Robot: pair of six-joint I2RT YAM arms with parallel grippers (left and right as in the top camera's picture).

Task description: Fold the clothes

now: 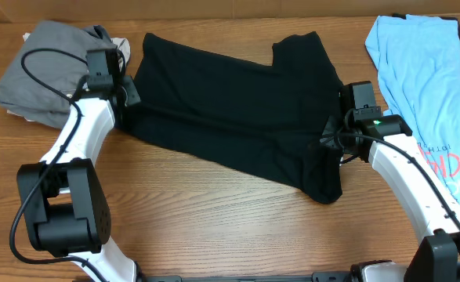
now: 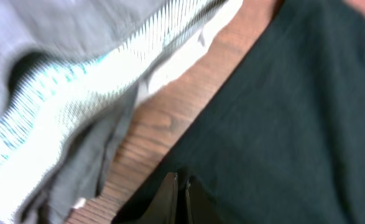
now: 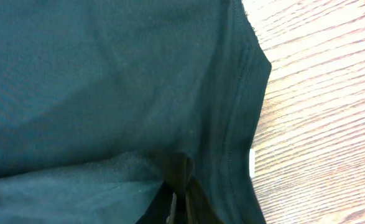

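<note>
- Your left fingers (image 2: 173, 200) were clamped on the black shirt's (image 1: 237, 102) left edge.
- Your right fingers (image 3: 181, 198) pinched its right hem; the shirt lay spread between them.

black T-shirt (image 1: 230, 110), light blue T-shirt (image 1: 419, 78), grey garment (image 1: 41, 72)

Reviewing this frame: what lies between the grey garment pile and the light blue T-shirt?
The black T-shirt spreads across the table between the grey garment pile and light blue T-shirt; the overhead view shows it.
</note>
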